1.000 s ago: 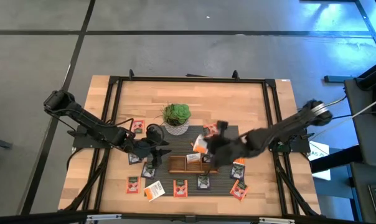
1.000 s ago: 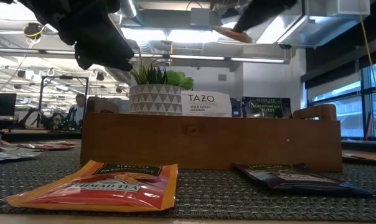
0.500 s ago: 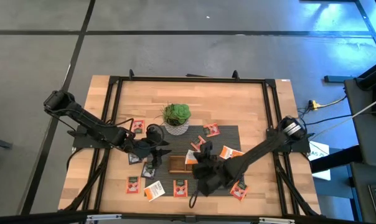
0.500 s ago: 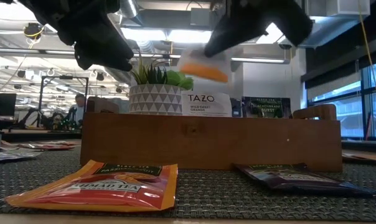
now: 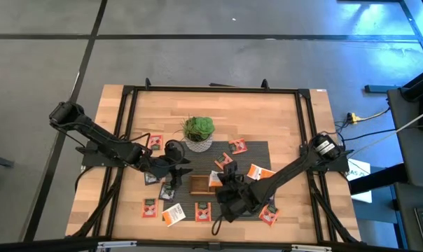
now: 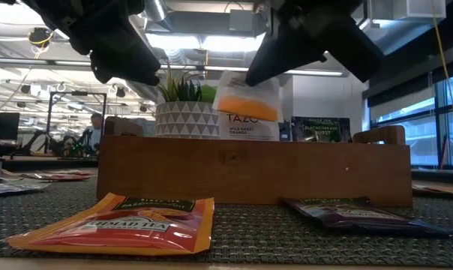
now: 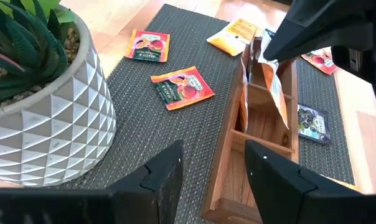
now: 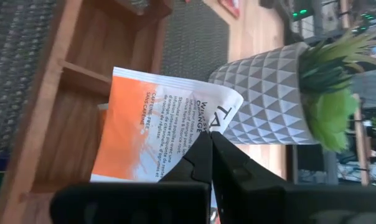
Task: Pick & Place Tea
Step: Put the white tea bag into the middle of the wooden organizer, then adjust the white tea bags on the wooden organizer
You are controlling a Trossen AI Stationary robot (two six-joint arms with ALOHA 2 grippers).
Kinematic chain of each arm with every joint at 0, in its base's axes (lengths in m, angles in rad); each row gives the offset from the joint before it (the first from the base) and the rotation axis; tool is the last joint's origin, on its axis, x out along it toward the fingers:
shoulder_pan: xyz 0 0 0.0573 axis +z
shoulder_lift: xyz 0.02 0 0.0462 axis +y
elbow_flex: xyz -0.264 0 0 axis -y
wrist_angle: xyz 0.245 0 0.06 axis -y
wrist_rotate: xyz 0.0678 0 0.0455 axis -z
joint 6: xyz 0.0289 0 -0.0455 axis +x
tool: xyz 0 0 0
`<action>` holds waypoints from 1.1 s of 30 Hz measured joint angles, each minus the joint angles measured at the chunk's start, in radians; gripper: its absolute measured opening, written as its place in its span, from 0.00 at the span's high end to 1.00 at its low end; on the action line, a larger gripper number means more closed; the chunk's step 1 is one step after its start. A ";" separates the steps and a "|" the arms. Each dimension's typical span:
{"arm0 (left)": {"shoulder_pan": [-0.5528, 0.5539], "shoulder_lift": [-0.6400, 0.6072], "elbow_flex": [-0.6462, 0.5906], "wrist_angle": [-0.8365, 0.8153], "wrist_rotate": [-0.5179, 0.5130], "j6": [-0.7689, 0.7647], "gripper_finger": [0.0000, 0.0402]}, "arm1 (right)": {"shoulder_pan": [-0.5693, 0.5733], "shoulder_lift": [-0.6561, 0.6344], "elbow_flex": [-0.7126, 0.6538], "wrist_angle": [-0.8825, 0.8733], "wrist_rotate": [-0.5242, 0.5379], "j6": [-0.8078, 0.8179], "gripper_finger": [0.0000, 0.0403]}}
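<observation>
Low view first: the right gripper (image 6: 249,75) hangs over the wooden tray (image 6: 249,174), its fingers pinched shut on the top edge of a white-and-orange sachet (image 6: 247,101). The sachet dangles just above the tray, in front of another white sachet (image 6: 250,126) that stands inside it, printed TAZO. A dark sachet (image 6: 322,128) stands in the tray next to that one. On the woven mat (image 6: 241,232) in front of the tray lie an orange-red sachet (image 6: 121,223) and a dark purple sachet (image 6: 354,212), both flat.

From above, the right gripper (image 5: 229,187) sits over the tray (image 5: 201,184), which lies on the dark mat (image 5: 250,150) in front of the plant pot (image 5: 198,133). More sachets lie scattered around the tray, on the mat and on the bare wood of the table (image 5: 267,115).

Through the right wrist camera, the closed fingers (image 8: 208,163) clamp the held sachet (image 8: 150,134) by its edge, with a tray compartment (image 8: 70,124) behind it and the white patterned pot (image 8: 263,102) beyond.

The left gripper (image 5: 171,170) waits beside the pot, near one end of the tray. Its wrist camera shows its fingers (image 7: 166,177) standing apart with nothing between them, looking along the tray (image 7: 263,118) toward the held sachet (image 7: 276,93). Two orange-red sachets (image 7: 182,87) lie on the mat beside the tray.
</observation>
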 joint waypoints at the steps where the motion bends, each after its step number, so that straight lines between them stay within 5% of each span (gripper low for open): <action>1: 0.000 0.000 0.000 0.000 0.000 0.000 0.60 | 0.000 0.000 0.000 0.000 -0.012 0.000 0.99; 14: 0.000 0.000 0.000 0.000 0.000 0.000 0.59 | -0.005 0.000 0.000 0.000 -0.023 0.001 0.90; 33: 0.000 0.000 0.000 0.000 0.000 0.000 0.59 | -0.006 -0.001 0.000 -0.012 -0.023 0.024 0.89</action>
